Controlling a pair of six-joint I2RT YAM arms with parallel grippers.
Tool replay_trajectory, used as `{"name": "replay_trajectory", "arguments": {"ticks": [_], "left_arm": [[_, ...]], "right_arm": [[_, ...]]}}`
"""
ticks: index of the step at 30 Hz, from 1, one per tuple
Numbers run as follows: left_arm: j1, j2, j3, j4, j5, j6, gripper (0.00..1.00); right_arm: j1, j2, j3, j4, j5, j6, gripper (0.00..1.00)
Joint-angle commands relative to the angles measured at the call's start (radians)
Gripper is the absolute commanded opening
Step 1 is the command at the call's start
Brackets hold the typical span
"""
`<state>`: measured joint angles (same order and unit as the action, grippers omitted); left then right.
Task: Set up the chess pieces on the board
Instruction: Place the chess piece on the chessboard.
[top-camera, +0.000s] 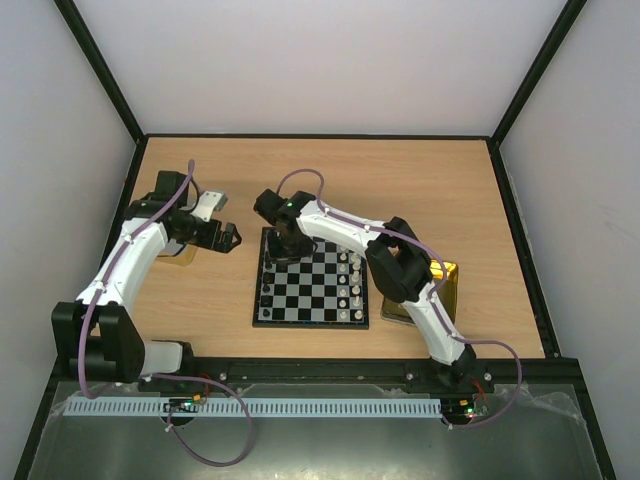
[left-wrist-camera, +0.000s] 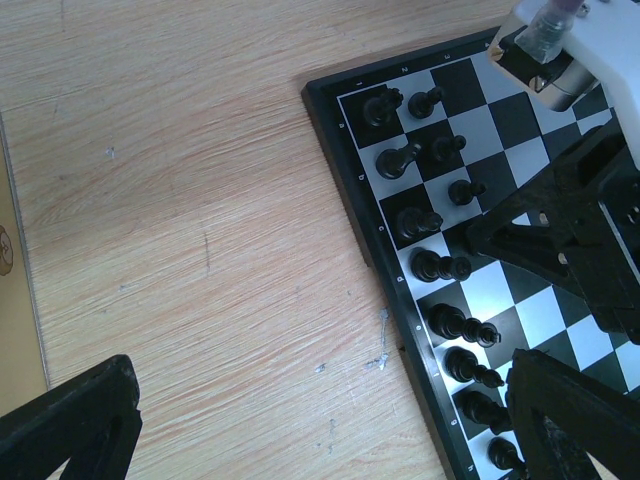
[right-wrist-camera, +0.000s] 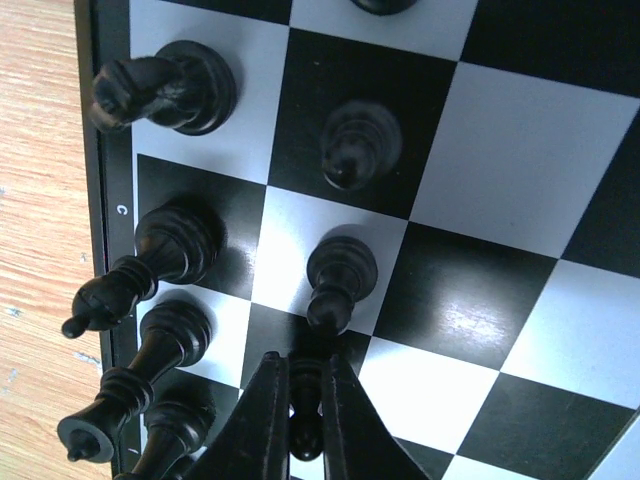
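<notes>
The board (top-camera: 310, 292) lies mid-table, with black chess pieces (top-camera: 268, 282) along its left side and white ones (top-camera: 352, 285) along its right. My right gripper (top-camera: 283, 250) hangs over the board's far left corner. In the right wrist view its fingers (right-wrist-camera: 268, 420) are shut on a small black pawn (right-wrist-camera: 305, 400) standing on a dark square, just in front of another black pawn (right-wrist-camera: 340, 275). A knight (right-wrist-camera: 165, 90) and a bishop (right-wrist-camera: 150, 260) stand in the edge row. My left gripper (top-camera: 222, 236) is open over bare wood left of the board (left-wrist-camera: 475, 125), holding nothing.
A shiny gold tin (top-camera: 455, 285) sits right of the board under the right arm. Another gold piece (top-camera: 180, 256) lies under the left arm, its edge showing as a tan strip (left-wrist-camera: 15, 280). Black frame rails edge the table.
</notes>
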<state>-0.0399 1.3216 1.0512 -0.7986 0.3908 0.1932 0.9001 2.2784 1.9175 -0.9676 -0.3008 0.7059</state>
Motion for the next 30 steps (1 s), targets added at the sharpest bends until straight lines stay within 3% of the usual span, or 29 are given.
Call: {"name": "replay_trajectory", "arguments": {"ticks": [1,7,16,21,24,30], "left_arm": [[0.005,-0.008,-0.009,-0.007,-0.002,-0.008,0.99],[0.005,-0.007,-0.008,-0.007,0.000,-0.008,0.99],[0.005,-0.004,-0.010,-0.005,0.002,-0.007,0.99],[0.005,-0.005,-0.010,-0.007,0.002,-0.008,0.99],[0.005,-0.005,-0.008,-0.008,0.006,-0.005,0.99],[0.002,0.012,-0.007,-0.012,0.020,0.002,0.99]], "right_arm": [[0.000,0.020,0.028,-0.031,0.010,-0.008,0.11],[-0.002,0.019,0.044,-0.043,0.022,-0.016,0.21],[-0.015,-0.013,0.089,-0.061,0.013,-0.003,0.22],[-0.044,-0.108,0.092,-0.111,0.074,0.002,0.22],[-0.100,-0.242,-0.033,-0.107,0.133,0.014,0.22],[-0.333,-0.595,-0.544,-0.006,0.172,0.045,0.22]]}}
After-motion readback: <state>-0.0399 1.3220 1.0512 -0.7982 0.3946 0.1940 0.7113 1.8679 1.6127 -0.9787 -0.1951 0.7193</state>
